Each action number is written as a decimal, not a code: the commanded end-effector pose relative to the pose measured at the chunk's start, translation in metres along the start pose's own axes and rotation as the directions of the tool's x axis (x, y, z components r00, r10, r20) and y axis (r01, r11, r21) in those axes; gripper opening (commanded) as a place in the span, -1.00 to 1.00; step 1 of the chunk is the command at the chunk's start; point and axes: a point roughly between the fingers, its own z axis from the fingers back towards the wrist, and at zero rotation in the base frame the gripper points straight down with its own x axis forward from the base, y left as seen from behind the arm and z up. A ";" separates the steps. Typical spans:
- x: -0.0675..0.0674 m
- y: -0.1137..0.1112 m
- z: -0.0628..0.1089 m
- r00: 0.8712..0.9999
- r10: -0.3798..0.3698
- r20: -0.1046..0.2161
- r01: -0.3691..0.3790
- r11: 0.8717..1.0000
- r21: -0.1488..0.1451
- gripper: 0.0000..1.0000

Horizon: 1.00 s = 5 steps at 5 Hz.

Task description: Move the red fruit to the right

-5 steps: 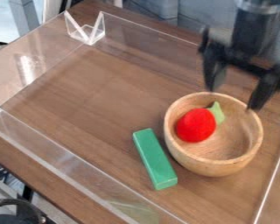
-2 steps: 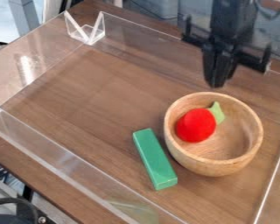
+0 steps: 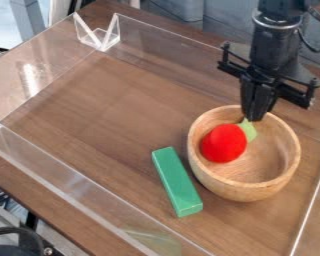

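The red fruit [image 3: 226,142], round with a green leafy top [image 3: 248,129], lies inside the wooden bowl [image 3: 286,166] at the right of the table. My gripper [image 3: 260,112] hangs straight down over the back of the bowl, shut, its two fingers pressed together into one dark point. That point ends right at the leafy top, just up and right of the red body. Whether the tips pinch the leaf or only hover over it I cannot tell.
A green rectangular block [image 3: 176,180] lies on the wooden tabletop just left of the bowl. Clear acrylic walls [image 3: 69,175] ring the table. A small clear stand [image 3: 99,34] sits at the back left corner.
The gripper stood wide open over the bowl's right back side; it has since shut, shifted left and sunk toward the fruit's leafy top. Fruit, bowl and block lie unmoved.
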 end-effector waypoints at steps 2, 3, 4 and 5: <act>-0.002 -0.001 0.020 0.999 -0.003 0.036 0.003 1.000 -0.005 1.00; -0.004 -0.004 0.021 0.999 0.005 0.034 -0.005 1.000 -0.005 1.00; 0.000 -0.004 0.031 1.000 -0.008 0.027 0.008 1.000 -0.004 1.00; 0.005 -0.004 0.039 0.999 -0.024 0.022 0.024 1.000 -0.004 -1.00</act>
